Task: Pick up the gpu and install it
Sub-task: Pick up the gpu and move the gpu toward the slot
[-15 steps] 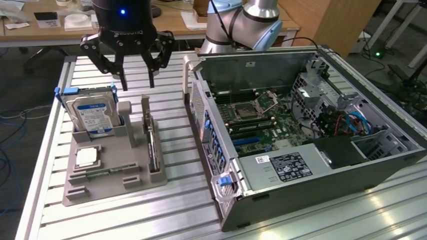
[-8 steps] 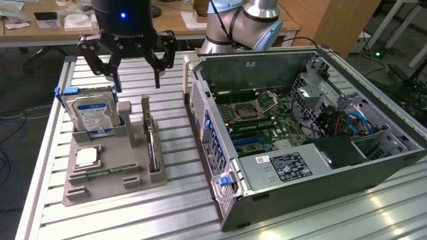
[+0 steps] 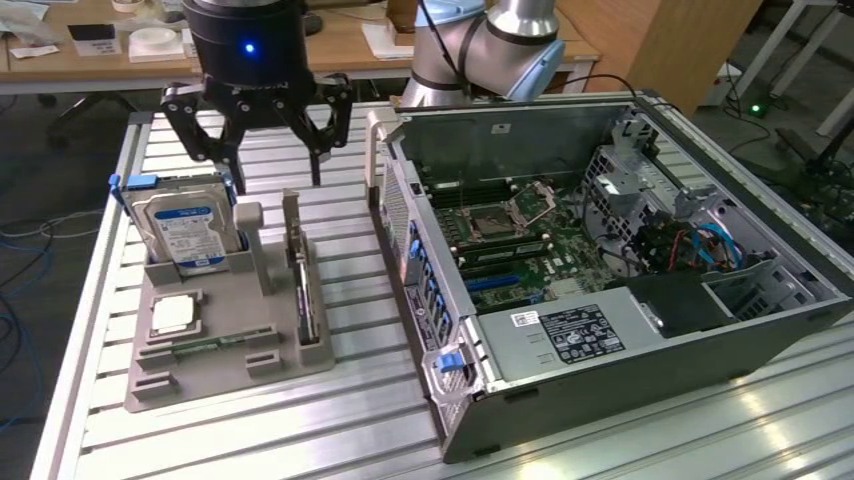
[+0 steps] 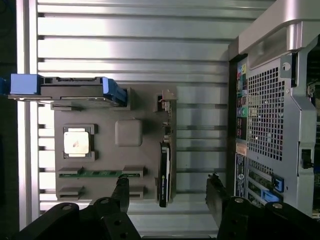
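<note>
Exterior view. Black hand hanging spread wide and gripping nothing, above a grey holder on the slatted metal desk. Gpu standing on edge in the slot along the holder's side nearest the open computer case, below the hand and clear of it. Blue-labelled hard drive upright at the holder's far end, toward the exterior view's left of the gpu. Square silver processor lying flat in a recess nearer the camera. Case on its side at the exterior view's right, motherboard exposed.

Wrist view. Looking straight down on the holder. Hand wide open, gpu seen edge-on in line between the two fingertips, untouched. Hard drive across one end of the holder, processor in its square recess, green memory stick in a slot beyond it. Bare desk between holder and case.
</note>
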### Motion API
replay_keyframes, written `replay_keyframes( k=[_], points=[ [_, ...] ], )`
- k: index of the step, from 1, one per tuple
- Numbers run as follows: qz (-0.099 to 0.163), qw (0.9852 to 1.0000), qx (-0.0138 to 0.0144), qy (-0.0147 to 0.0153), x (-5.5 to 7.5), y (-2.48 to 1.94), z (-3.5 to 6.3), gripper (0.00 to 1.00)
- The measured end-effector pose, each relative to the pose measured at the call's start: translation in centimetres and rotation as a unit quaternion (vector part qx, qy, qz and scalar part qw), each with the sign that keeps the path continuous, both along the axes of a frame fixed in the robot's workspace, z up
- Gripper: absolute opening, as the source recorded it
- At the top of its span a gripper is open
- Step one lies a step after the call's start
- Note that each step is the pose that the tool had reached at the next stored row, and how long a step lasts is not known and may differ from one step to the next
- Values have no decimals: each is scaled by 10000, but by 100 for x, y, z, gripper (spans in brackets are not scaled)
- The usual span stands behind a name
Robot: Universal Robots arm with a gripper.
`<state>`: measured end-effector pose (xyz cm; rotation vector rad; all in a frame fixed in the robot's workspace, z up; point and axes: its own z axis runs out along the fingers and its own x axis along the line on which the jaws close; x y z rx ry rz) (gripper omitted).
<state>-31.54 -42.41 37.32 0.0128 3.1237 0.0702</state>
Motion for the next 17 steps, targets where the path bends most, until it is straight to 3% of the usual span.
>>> replay_keyframes(
  k=[17],
  points=[
    [0, 10000, 0, 0, 0, 0, -118, 72]
  ],
)
